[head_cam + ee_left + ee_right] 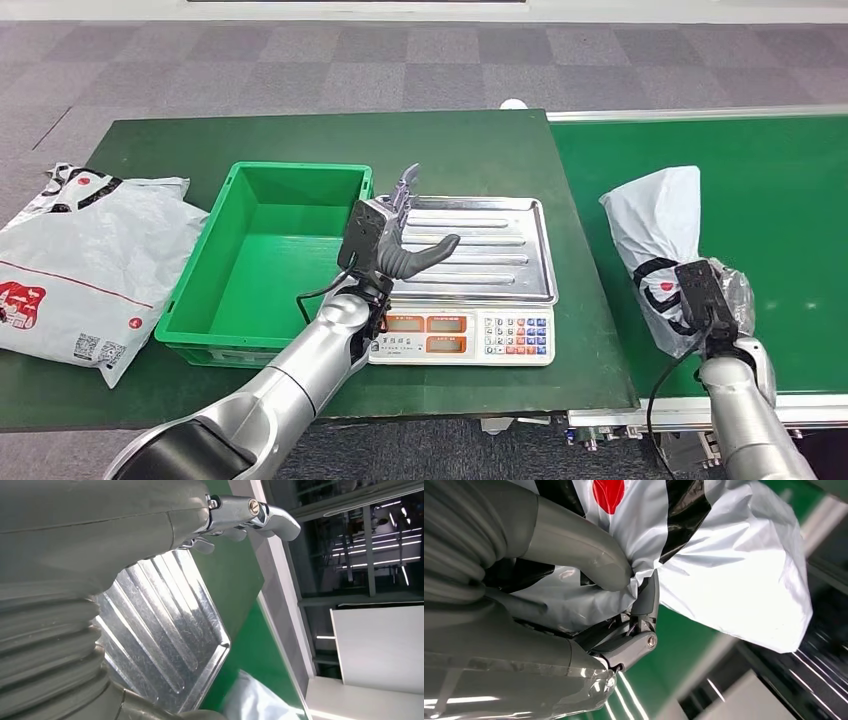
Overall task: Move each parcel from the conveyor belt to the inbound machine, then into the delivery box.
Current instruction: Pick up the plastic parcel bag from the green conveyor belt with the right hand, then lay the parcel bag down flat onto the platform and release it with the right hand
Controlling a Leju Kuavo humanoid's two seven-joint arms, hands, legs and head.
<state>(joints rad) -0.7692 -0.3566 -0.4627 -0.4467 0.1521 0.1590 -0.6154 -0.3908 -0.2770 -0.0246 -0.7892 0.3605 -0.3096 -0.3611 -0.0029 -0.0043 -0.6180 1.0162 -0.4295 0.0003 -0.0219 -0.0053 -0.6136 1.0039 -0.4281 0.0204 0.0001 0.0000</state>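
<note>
A white plastic parcel (pixel 660 235) with black and red print is held above the green conveyor belt (pixel 780 200) at the right. My right hand (pixel 705 300) grips its near end; in the right wrist view the thumb (pixel 584 555) presses into the parcel (pixel 734 575). My left hand (pixel 392 240) hovers open over the left side of the scale's steel tray (pixel 500 250), fingers spread and nothing in them. The left wrist view shows the ribbed steel tray (pixel 165 630) beneath the hand (pixel 100 525). The green delivery box (pixel 265 255) stands just left of the scale, with nothing in it.
A large grey-white parcel (pixel 80 260) lies at the left end of the dark green table (pixel 480 140). The scale's keypad and display (pixel 470 335) face me near the table's front edge. Grey carpet lies beyond the table.
</note>
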